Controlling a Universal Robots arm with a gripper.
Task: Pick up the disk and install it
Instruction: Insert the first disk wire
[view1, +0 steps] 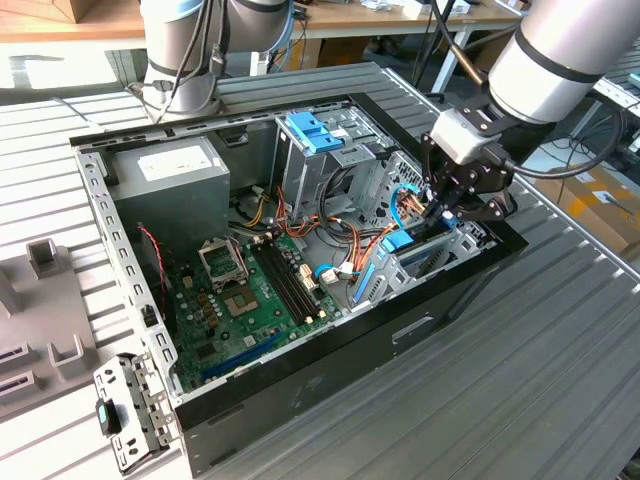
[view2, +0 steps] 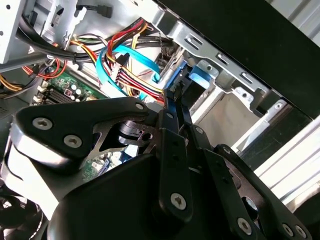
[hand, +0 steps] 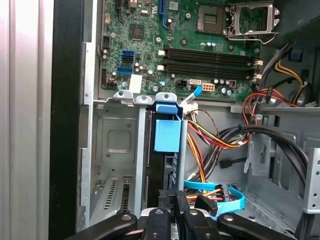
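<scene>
The disk (hand: 166, 131), a dark slab with bright blue rails, stands on edge inside the metal drive bay (hand: 116, 150) at the corner of the open computer case. From the exterior view, the disk (view1: 402, 246) sits low in the bay at the case's right end. My gripper (view1: 447, 205) hangs right above it. In both wrist views the black fingers (view2: 172, 112) come together to a narrow point, and my gripper (hand: 175, 200) is shut at the disk's near end. Whether the tips pinch the blue rail (view2: 198, 79) is hidden.
Bundles of red, yellow and blue cables (hand: 215, 137) crowd the bay's side. The green motherboard (view1: 250, 300) lies on the case floor, beside a grey power supply (view1: 170, 180) and a paler blue slotted tray (view1: 313, 130). A removed bracket (view1: 125, 410) lies outside the case.
</scene>
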